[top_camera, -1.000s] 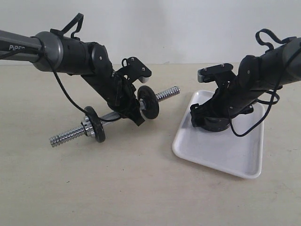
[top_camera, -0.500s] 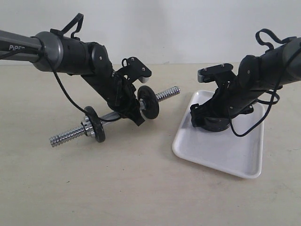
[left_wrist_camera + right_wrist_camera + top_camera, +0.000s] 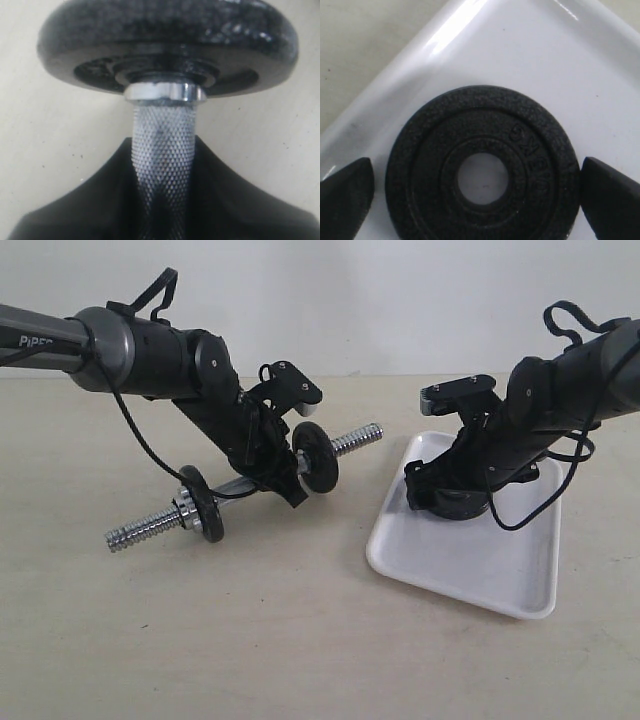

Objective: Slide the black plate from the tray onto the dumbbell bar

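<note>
Two discs already sit on the dumbbell bar; the third, the black plate, lies flat in the tray near one corner. Step in hand looks like the pick-up of the plate. Right hand is down in the tray, spread wide with nothing held; its fingers straddle the plate, one just at the rim, the other a little clear of it. Left hand is clamped on the bar's knurled middle between the two discs, bar tilted over the tabletop, free threaded end pointing toward the tray. Can't tell if the low end rests on the tabletop. Next, probably: close across the rim, lift, turn the plate on edge, line the centre hole up with the threaded end, and slide it on while the left hand steadies the bar.
</note>
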Tool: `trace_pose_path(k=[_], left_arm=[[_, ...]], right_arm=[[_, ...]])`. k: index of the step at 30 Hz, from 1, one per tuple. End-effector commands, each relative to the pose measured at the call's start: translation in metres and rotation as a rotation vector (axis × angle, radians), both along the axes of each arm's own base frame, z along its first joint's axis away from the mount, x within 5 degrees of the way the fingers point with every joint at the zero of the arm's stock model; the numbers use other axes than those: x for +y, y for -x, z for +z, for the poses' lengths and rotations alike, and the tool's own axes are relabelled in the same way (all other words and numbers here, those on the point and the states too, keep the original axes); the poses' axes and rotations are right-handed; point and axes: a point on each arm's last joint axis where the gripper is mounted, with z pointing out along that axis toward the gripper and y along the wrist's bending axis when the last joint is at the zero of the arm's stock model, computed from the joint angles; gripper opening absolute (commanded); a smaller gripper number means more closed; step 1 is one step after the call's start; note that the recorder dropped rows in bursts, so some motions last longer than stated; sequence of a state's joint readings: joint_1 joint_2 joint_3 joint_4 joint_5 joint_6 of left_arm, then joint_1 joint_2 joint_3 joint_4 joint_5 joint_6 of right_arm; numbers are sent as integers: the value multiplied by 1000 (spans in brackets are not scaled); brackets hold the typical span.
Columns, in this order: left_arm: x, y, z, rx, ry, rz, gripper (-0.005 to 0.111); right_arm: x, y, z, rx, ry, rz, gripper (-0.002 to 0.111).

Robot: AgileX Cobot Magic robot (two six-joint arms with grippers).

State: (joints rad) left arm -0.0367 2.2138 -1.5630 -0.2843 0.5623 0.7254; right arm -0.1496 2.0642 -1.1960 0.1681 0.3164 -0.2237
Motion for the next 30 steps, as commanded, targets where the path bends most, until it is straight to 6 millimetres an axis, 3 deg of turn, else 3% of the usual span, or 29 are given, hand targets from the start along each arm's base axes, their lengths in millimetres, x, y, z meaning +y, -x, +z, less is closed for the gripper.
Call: trace_pose_path(k=[1, 17, 23, 30], left_arm=[[-1, 8, 118, -313, 38, 34, 4], [-2, 1, 123, -412, 103, 103, 4], [2, 10, 95, -397, 76, 117, 4], [7, 12, 89, -385, 66, 124, 4]], right_arm=[[1, 6, -7, 64, -18, 1, 104], [2, 6, -7, 66, -21, -1, 104], [2, 6, -7, 64, -20, -1, 104], [1, 6, -7, 62, -20, -1, 104]])
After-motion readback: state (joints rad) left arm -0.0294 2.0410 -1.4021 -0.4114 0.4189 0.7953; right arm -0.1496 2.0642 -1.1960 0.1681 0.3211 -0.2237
